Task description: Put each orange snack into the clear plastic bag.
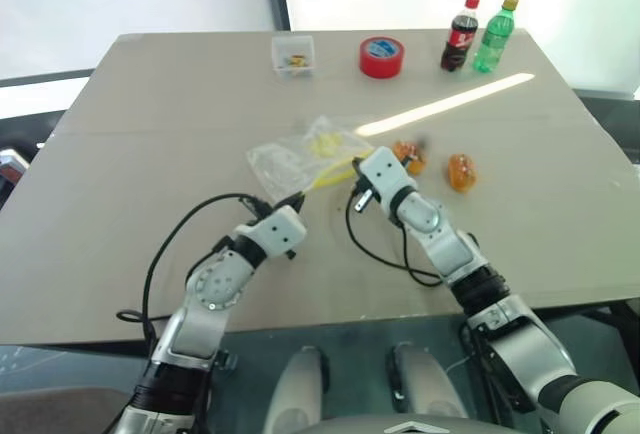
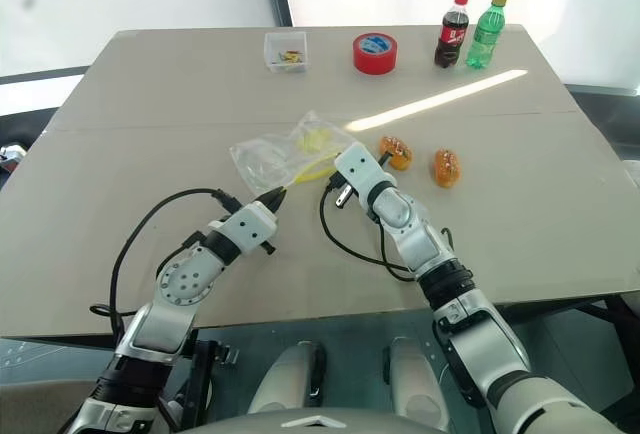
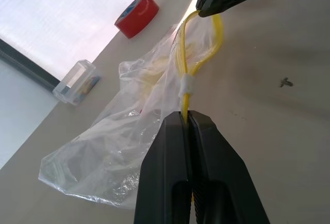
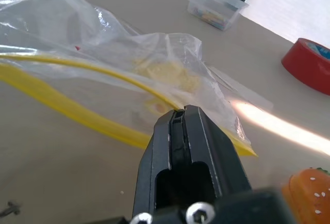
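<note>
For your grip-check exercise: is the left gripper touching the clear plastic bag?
Touching. The left wrist view shows the left gripper shut on the yellow strip of the clear plastic bag.

Two head views look forward and down over the whole beige rectangular table (image 1: 120, 204), sharing nearly the same scene; each wrist view sits close above it, facing the crinkled clear plastic bag (image 3: 118, 146) and the far red tape roll (image 4: 308, 64).

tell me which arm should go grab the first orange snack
Right, as I judge it. Both grippers pinch the bag's yellow strip, but both orange snacks lie on the right arm's side.
</note>
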`<state>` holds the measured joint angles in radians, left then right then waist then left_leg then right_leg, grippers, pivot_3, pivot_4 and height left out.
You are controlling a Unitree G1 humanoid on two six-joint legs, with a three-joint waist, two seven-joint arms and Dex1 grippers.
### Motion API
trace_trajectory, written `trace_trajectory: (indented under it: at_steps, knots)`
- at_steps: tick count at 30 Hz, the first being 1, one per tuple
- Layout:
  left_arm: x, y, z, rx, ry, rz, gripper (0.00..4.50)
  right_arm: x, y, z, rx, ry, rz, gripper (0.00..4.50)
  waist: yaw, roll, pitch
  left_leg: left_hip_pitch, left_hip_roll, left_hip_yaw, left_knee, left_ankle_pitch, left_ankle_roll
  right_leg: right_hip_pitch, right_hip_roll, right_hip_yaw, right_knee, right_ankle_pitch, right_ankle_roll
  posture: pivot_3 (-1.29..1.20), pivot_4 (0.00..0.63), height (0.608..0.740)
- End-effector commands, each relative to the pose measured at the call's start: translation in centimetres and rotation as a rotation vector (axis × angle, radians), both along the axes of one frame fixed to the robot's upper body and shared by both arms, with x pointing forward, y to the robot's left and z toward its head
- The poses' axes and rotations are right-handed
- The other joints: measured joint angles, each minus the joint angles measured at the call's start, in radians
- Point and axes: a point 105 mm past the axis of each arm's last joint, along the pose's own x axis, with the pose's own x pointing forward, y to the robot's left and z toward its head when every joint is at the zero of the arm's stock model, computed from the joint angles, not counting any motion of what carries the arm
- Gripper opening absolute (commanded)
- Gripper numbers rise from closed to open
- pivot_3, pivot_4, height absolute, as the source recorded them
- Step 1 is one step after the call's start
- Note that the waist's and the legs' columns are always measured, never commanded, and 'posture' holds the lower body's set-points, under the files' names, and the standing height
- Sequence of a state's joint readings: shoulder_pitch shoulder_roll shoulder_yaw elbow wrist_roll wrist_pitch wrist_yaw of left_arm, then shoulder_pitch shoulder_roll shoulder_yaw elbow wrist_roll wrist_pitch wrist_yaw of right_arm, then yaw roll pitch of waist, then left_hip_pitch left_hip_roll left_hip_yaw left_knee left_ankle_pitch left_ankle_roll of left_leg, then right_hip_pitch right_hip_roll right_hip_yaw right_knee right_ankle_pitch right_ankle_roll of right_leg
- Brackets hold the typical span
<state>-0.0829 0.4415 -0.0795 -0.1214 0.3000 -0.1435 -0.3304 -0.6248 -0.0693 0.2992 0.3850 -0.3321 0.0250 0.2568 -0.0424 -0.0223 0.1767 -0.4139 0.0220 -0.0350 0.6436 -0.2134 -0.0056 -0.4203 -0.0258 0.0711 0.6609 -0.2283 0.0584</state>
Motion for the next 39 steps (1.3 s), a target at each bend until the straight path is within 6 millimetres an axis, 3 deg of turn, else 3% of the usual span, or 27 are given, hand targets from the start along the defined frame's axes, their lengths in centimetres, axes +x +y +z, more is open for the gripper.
trace_trajectory:
  at_steps: [1,12,15,19,25,27,29,30,31,32,39]
  knots:
    - [-0.2,-0.3,1.5,-0.032,-0.045,-0.005,0.00,0.0,-0.7,1.5,0.141,0.032,-0.049,0.06,0.000,0.000,0.000,0.000,0.000,0.000,0.000,0.000,0.000,0.000,0.000,0.000,0.000,0.000,0.000,0.00,0.150,0.740]
    - [0.2,-0.5,1.5,-0.040,-0.039,-0.004,0.00,0.4,-1.8,1.5,0.174,0.050,-0.121,0.06,0.000,0.000,0.000,0.000,0.000,0.000,0.000,0.000,0.000,0.000,0.000,0.000,0.000,0.000,0.000,0.00,0.150,0.740]
    - [0.3,-0.6,1.4,-0.042,-0.035,-0.006,0.00,0.1,-1.5,1.2,0.149,0.059,-0.084,0.74,-0.001,0.000,0.000,0.000,0.000,0.000,0.000,0.000,0.000,0.000,0.000,0.000,0.000,0.000,0.000,0.00,0.150,0.740]
    - [0.4,-0.6,1.4,-0.039,-0.038,-0.004,0.00,-0.1,-1.5,1.1,0.132,0.036,-0.087,2.49,0.000,0.000,0.000,0.000,0.000,0.000,0.000,0.000,0.000,0.000,0.000,0.000,0.000,0.000,0.000,0.00,0.150,0.740]
    - [0.5,-0.8,1.5,-0.046,-0.043,-0.010,0.00,-0.5,-1.3,0.9,0.132,0.043,-0.065,2.49,0.000,0.000,0.000,0.000,0.000,0.000,0.000,0.000,0.000,0.000,0.000,0.000,0.000,0.000,0.000,0.00,0.150,0.740]
    - [0.5,-0.9,1.5,-0.049,-0.044,-0.016,0.00,-0.6,-0.9,1.0,0.138,0.043,-0.048,1.96,0.000,0.000,0.000,0.000,0.000,0.000,0.000,0.000,0.000,0.000,0.000,0.000,0.000,0.000,0.000,0.00,0.150,0.740]
    - [0.4,-1.1,1.5,-0.055,-0.043,-0.029,0.00,-0.6,-0.5,1.2,0.141,0.036,-0.029,1.28,0.000,0.000,0.000,0.000,0.000,0.000,0.000,0.000,0.000,0.000,0.000,0.000,0.000,0.000,0.000,0.00,0.150,0.740]
    - [0.4,-1.2,1.5,-0.058,-0.041,-0.035,0.00,-0.6,-0.4,1.3,0.139,0.030,-0.022,0.71,0.000,0.000,0.000,0.000,0.000,0.000,0.000,0.000,0.000,0.000,0.000,0.000,0.000,0.000,0.000,0.00,0.150,0.740]
    - [0.4,-1.3,1.5,-0.058,-0.041,-0.041,0.00,-0.5,-0.2,1.4,0.140,0.030,-0.019,0.56,0.000,0.000,0.000,0.000,0.000,0.000,0.000,0.000,0.000,0.000,0.000,0.000,0.000,0.000,0.000,0.00,0.150,0.740]
    - [0.3,-1.4,1.5,-0.058,-0.041,-0.045,0.00,-0.5,-0.2,1.4,0.140,0.030,-0.018,0.12,-0.001,0.000,0.000,0.000,0.000,0.000,0.000,0.000,0.000,0.000,0.000,0.000,0.000,0.000,0.000,0.00,0.150,0.740]
    - [-0.3,-2.8,1.5,-0.059,-0.026,-0.158,0.00,-0.3,1.0,1.3,0.042,-0.009,0.062,0.12,0.000,0.000,0.000,0.000,0.000,0.000,0.000,0.000,0.000,0.000,0.000,0.000,0.000,0.000,0.000,0.00,0.150,0.740]
